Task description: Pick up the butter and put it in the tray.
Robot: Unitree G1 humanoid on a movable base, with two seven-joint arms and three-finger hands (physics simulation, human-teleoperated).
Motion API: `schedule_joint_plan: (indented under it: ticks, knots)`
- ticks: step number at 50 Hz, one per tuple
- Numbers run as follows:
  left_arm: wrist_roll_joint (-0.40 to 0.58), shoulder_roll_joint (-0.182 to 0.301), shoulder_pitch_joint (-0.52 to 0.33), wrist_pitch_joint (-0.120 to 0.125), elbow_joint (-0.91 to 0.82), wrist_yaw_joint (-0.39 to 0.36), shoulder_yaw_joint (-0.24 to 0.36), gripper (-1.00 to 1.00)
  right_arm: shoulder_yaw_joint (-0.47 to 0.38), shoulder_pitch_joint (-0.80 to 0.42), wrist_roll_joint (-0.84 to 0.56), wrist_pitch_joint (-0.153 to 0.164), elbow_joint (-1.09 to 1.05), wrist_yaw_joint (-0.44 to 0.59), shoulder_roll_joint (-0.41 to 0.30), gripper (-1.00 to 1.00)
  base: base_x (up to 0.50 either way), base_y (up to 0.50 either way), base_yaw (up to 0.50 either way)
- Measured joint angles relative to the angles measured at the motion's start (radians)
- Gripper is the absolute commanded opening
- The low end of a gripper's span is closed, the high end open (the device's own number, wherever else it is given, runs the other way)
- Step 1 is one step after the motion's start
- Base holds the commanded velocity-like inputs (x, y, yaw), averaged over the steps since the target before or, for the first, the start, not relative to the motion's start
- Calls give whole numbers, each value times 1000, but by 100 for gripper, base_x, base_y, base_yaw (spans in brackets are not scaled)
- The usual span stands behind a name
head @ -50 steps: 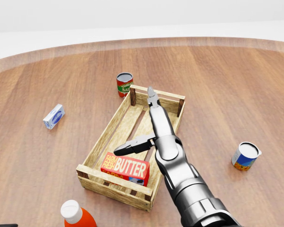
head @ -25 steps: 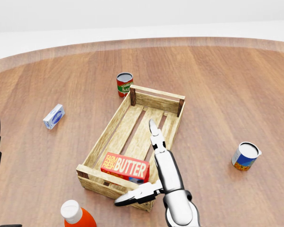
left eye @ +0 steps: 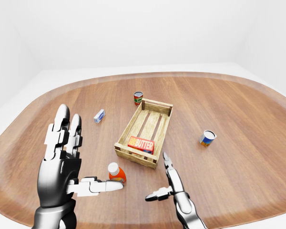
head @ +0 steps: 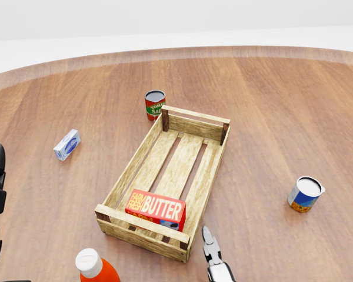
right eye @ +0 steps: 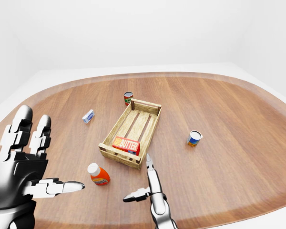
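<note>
**Butter lay in the tray, both hands free**

A plain white room surrounded a broad oval wooden table (left eye: 238, 143), whose paler rim curved round the far edge. Near the middle of the table stood the slatted wooden tray (head: 142, 157), set at a slant. The butter (head: 156, 209), a red and orange box with white lettering, lay inside the tray at the end nearest the table's near edge, resting against the low end wall there.

A tomato can (head: 155, 105) stood upright just beside the tray's far corner, apart from it. A small blue and white box (head: 66, 144) lay towards the table's left edge, well apart from the tray. A blue and orange can (head: 305, 194) sat tilted towards the right edge, also well apart. An orange bottle with a white cap (left eye: 116, 173) stood near the near edge, just beside the tray's near left corner.

The right hand (left eye: 168, 183) hovered over the table near the near edge, just short of the tray's near right corner, its fingers (left eye: 167, 161) spread and released, grasping nothing. The left hand (left eye: 62, 162) was raised at the left of the left-eye view, palm upright, its fingers (left eye: 61, 125) extended and released, the thumb pointing towards the bottle without touching it.
</note>
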Motion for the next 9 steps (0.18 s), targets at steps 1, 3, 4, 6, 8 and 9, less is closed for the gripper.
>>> schedule_joint_plan:
  ticks: [1,3,4,6,8,9]
  knots:
    - [0,0,0,0,0,0,0,100,0,6,1,0,8,-2,-1,100,0,0,0]
    - [1,0,1,0,1,0,-1,100,-1,16,3,0,23,-5,-2,100,0,0,0]
    - [1,0,1,0,1,0,-2,100,-2,20,4,0,30,-6,-2,100,0,0,0]
    - [2,0,2,0,2,1,-4,100,-4,26,5,0,45,-9,-3,100,0,0,0]
    - [3,0,3,0,2,1,-5,100,-6,30,6,0,60,-11,-3,100,0,0,0]
    - [3,0,3,0,2,1,-5,100,-7,32,6,0,67,-12,-3,100,0,0,0]
